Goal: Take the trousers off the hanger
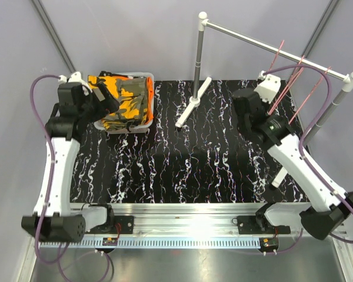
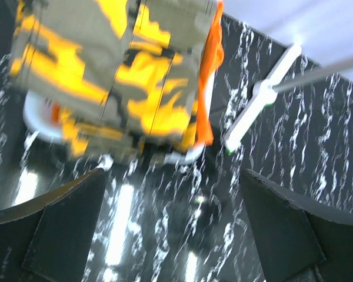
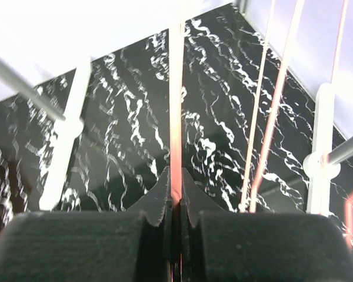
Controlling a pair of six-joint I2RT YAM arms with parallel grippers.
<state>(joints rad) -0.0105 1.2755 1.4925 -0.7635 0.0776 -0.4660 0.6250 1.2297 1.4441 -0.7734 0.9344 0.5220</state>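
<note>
Where views are cut off: left wrist view is motion-blurred. Only the two dark inner pads [image 2: 65, 229] of the left gripper [image 2: 173, 182] show. The right wrist view crops the hangers top and bottom.
Left gripper: spread wide, nothing between the fingers, hovering over the table [image 1: 182, 170].
Right gripper [image 3: 175, 182]: closed tight on a thin pink hanger rod [image 3: 176, 106], pinched between the fingertips.
Camouflage trousers [image 2: 123, 70]: orange-and-olive cloth, folded, lying on top in the bin [image 1: 142, 125], just ahead of the left fingertips.
Orange trousers [image 2: 210, 76]: plain bright orange, only a strip showing at the bin's right edge beside the camouflage pair, rest covered.
Under the pile: covered, can't tell what else is in the bin.
Bin: white, rounded rim, on the table beyond the left gripper, well apart from the right gripper.
Other hangers [image 3: 276, 117]: thin pink rods right of the gripped one, bare where visible.
Rack: grey rail [image 1: 270, 50] on white-capped posts, white flat foot [image 1: 192, 103] ahead-right of the left gripper.
Table: glossy black with white marble veins.
Writing: small tags [image 1: 111, 239] on the front metal rail, too small to read.
</note>
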